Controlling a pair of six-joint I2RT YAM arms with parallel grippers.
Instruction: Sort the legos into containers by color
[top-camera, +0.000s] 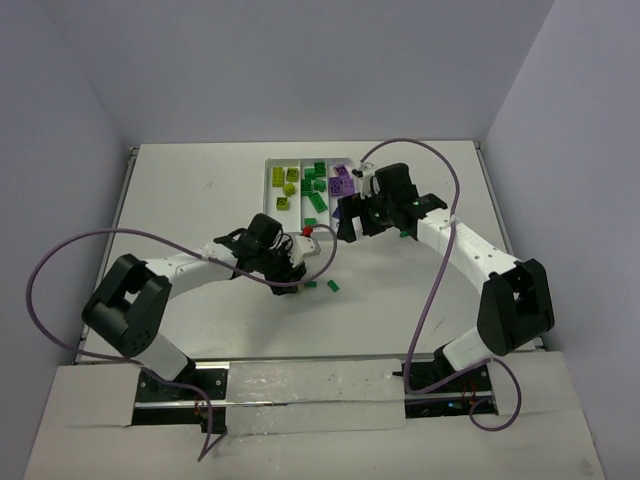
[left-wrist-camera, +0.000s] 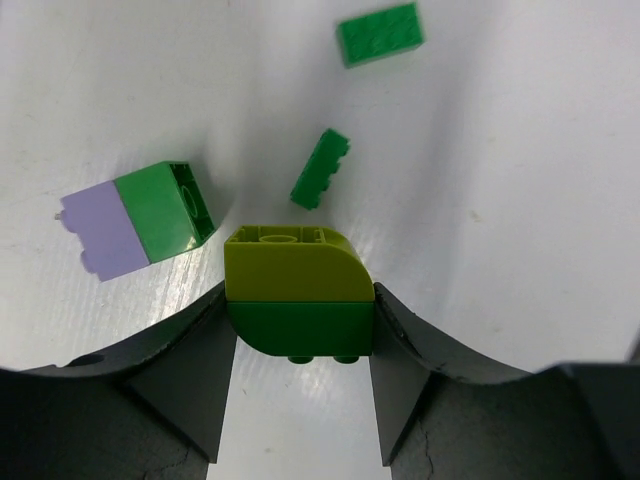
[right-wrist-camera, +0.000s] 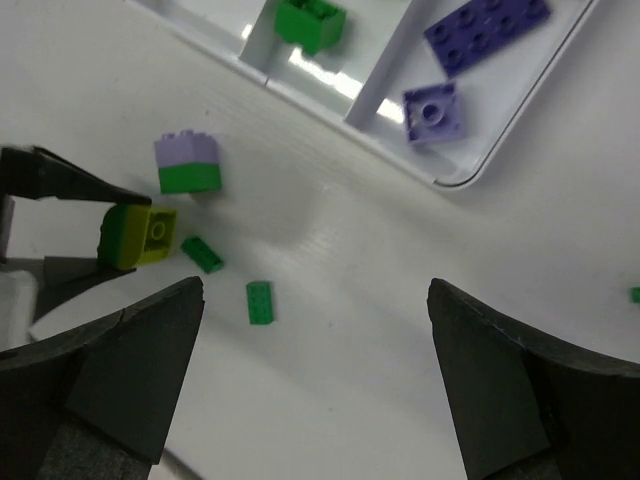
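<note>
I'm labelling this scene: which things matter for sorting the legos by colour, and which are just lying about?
Job: yellow-green and green brick between the left fingers; lilac and green brick; small green brick; flat green brick; white three-compartment tray.
Lying about: purple cables.

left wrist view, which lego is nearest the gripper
The yellow-green and dark green stack, sitting between the fingers of the left gripper. The lilac-and-green stack and both plain green bricks lie farther out on the table.

The right wrist view crops the tray (right-wrist-camera: 500, 80) and one green brick (right-wrist-camera: 635, 294).
</note>
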